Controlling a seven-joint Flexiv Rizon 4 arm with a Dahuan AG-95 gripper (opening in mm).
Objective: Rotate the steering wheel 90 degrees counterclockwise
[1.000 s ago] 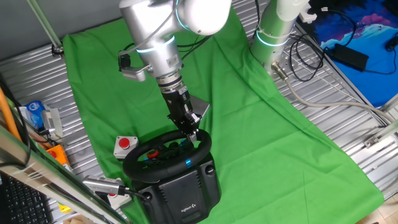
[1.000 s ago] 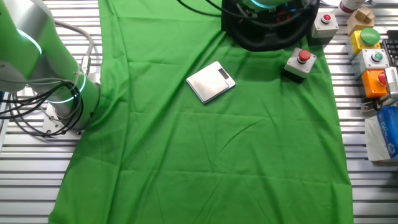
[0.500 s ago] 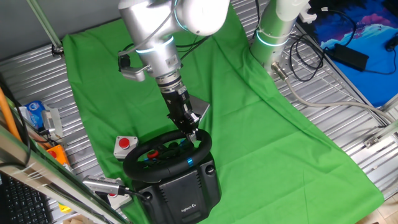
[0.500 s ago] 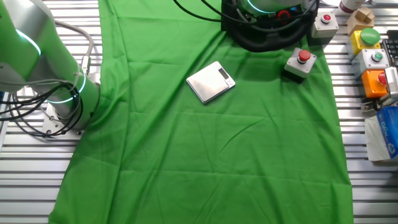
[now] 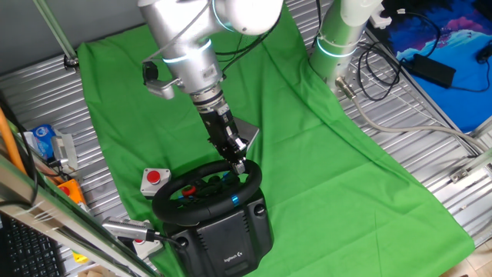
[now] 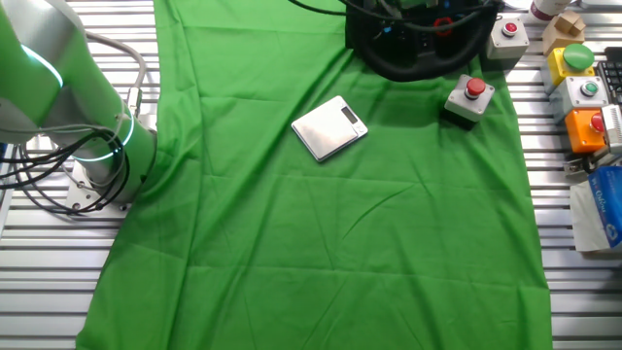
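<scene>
The steering wheel (image 5: 206,188) is black and round, with red and blue buttons on its hub. It sits on a boxy black base with a white logo (image 5: 227,238) at the near edge of the green cloth. My gripper (image 5: 239,167) reaches down from the silver arm, and its fingers are shut just above the far right part of the rim. In the other fixed view only the wheel's lower rim (image 6: 418,66) shows at the top edge; the gripper is cut off there.
A small white box with a red push-button (image 5: 154,179) stands left of the wheel, also in the other fixed view (image 6: 469,97). A flat silver device (image 6: 329,126) lies on the cloth. More button boxes (image 6: 583,92) line one edge. The arm's base (image 6: 97,146) has cables around it.
The arm's upper links have shifted slightly left and up. The gripper lifts slightly away from the wheel rim, and the wheel shows hardly any turn.
</scene>
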